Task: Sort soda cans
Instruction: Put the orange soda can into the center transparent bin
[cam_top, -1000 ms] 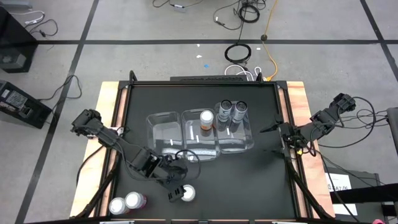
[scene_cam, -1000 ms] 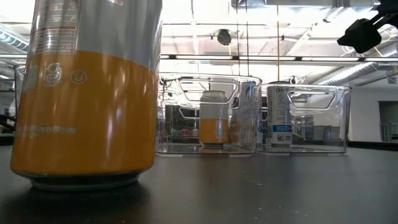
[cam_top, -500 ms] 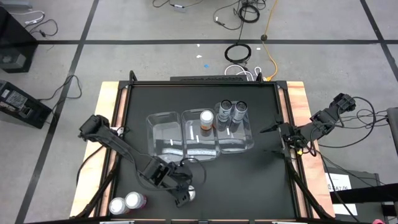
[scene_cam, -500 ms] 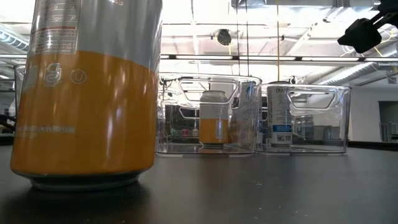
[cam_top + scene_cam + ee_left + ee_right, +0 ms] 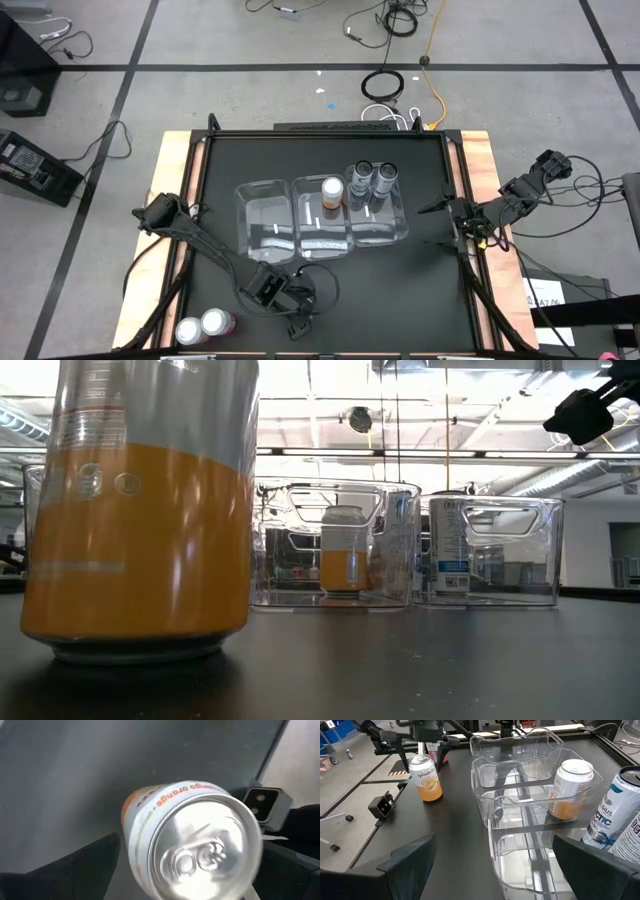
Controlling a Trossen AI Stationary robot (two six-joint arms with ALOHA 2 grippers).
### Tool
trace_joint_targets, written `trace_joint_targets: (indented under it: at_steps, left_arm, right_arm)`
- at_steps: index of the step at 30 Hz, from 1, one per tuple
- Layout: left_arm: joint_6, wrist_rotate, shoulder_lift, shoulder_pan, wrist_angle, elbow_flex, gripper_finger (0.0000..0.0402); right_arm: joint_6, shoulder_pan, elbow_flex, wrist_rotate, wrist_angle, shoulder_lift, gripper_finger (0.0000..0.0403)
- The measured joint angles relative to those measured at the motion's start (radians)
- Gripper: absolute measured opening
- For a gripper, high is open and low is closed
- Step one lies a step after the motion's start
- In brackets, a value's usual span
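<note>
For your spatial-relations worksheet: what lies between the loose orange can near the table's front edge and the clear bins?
Only bare black tabletop. The right wrist view shows nothing standing between the loose orange can and the clear bins; the low view agrees.

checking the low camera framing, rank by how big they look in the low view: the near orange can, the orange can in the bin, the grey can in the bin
1. Near orange can, largest only through nearness.
2. and 3. Binned orange can and grey can: too alike to rank.

Three bins [image 5: 322, 214] in a row, frame centre, on tabletop [image 5: 420, 290]. Middle bin: one can [image 5: 332, 190]. Right bin: two cans [image 5: 373, 177]. Lower left edge: two cans [image 5: 203, 326]. Left pincer [image 5: 303, 320] over lone can [image 5: 192, 842], bottom centre.
</note>
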Motion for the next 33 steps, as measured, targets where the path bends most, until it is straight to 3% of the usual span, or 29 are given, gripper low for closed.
trace_joint_targets:
  at_steps: [27, 33]
  left_arm:
    - [-0.007, 0.016, 0.041, 0.023, 0.02, 0.0, 0.0395]
    - [-0.007, 0.037, 0.039, 0.024, -0.003, 0.0, 0.0353]
  right_arm:
    - [-0.011, 0.0, 0.0, -0.026, 0.008, 0.0, 0.0389]
    - [-0.011, 0.0, 0.0, -0.026, 0.008, 0.0, 0.0389]
